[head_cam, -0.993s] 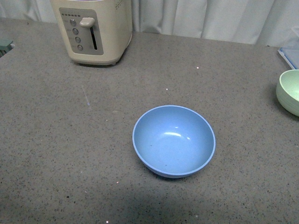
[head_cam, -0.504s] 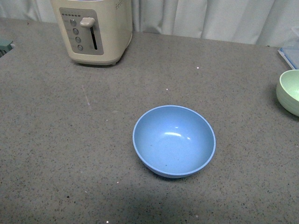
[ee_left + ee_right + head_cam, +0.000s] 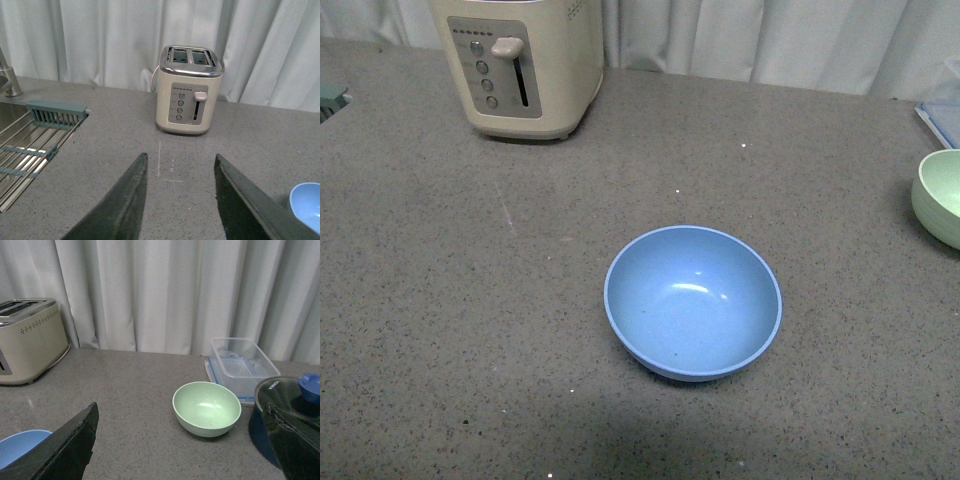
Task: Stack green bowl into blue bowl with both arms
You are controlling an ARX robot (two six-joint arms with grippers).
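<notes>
The blue bowl [image 3: 692, 302] sits upright and empty on the grey counter, near the middle of the front view. Its rim also shows in the left wrist view [image 3: 306, 205] and the right wrist view [image 3: 20, 446]. The green bowl [image 3: 940, 196] stands upright at the right edge of the front view, cut off by the frame; the right wrist view shows it whole [image 3: 206, 408]. My left gripper [image 3: 180, 167] is open and empty above bare counter, facing the toaster. My right gripper [image 3: 181, 415] is open and empty, with the green bowl ahead between its fingers, apart from them.
A cream toaster [image 3: 520, 62] stands at the back left. A sink with a wire rack [image 3: 30, 135] lies further left. A clear plastic container [image 3: 239, 365] and a dark blue pot with a glass lid [image 3: 285, 410] stand near the green bowl. White curtains hang behind.
</notes>
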